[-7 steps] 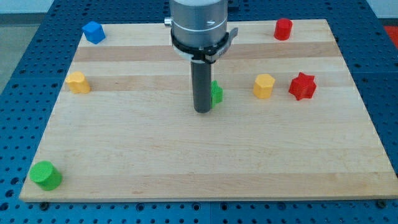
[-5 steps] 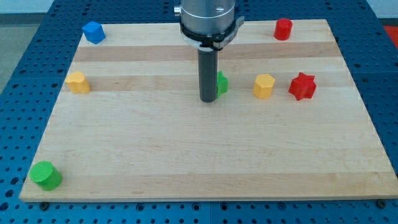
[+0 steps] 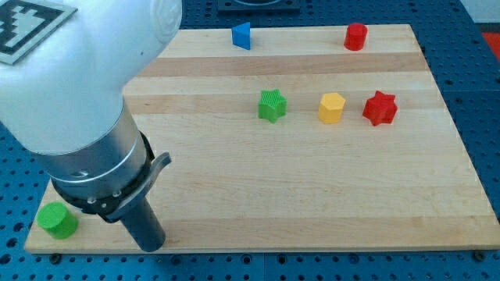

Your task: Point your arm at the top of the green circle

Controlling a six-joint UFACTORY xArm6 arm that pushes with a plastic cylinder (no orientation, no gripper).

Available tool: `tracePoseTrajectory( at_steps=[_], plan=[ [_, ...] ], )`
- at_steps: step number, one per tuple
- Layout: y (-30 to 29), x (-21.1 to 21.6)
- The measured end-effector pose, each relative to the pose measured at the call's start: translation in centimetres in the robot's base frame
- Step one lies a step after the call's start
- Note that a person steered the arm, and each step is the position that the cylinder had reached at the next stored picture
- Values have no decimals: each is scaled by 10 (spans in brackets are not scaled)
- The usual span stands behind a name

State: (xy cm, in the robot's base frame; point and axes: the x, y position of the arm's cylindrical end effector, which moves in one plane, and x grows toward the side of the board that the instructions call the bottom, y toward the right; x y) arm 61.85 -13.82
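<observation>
Moved from beside the green star [image 3: 272, 104] to the near left corner, my tip [image 3: 151, 245], grasping nothing, rests right of the green circle [image 3: 58, 220], not yet at its far edge.

Arm enters from view's top-left corner, large white housing filling that corner, fiducial-style black-and-white marker visible on its upper surface. Below housing: grey metallic cylindrical wrist section, black clamp ring around its lower edge, small lever projecting from ring toward view's right. Straight dark rod extends from ring, tilted down toward view's right. My tip [image 3: 154, 245] sits at view's lower left, near bottom edge; wrist and housing lie up and to view's left of tip
</observation>
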Motion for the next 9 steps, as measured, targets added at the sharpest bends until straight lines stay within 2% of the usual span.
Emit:
tracePoseTrajectory(
  at_steps=[1, 3, 7, 8, 9],
  plan=[
    [-5, 0],
    [-65, 0],
    [-78, 0],
    [-50, -19],
    [-47, -70]
  ],
)
